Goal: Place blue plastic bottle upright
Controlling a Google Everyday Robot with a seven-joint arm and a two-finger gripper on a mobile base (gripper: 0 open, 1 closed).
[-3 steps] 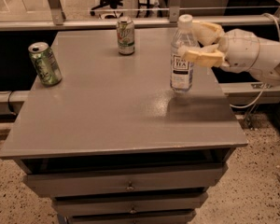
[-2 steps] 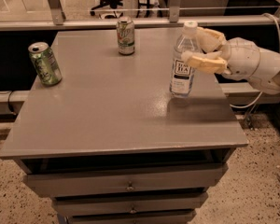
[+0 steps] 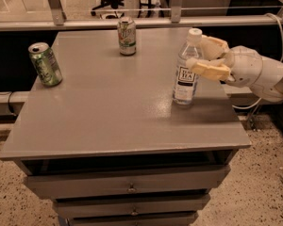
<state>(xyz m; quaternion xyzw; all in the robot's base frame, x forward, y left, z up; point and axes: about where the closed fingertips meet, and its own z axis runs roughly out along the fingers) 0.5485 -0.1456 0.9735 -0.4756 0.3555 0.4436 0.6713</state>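
Gripper [image 3: 198, 53] at right; arm [image 3: 259, 72] extended leftward, apparently level.

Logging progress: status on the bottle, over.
Gripper at bottle's shoulder, right side of table. Bottle upright on table. Green can and far can well clear.

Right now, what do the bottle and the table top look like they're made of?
Blue plastic bottle: clear, faintly bluish plastic; background shows through. Table top: grey, satin, likely painted metal or laminate; soft glare. The gripper is beside the bottle's shoulder.
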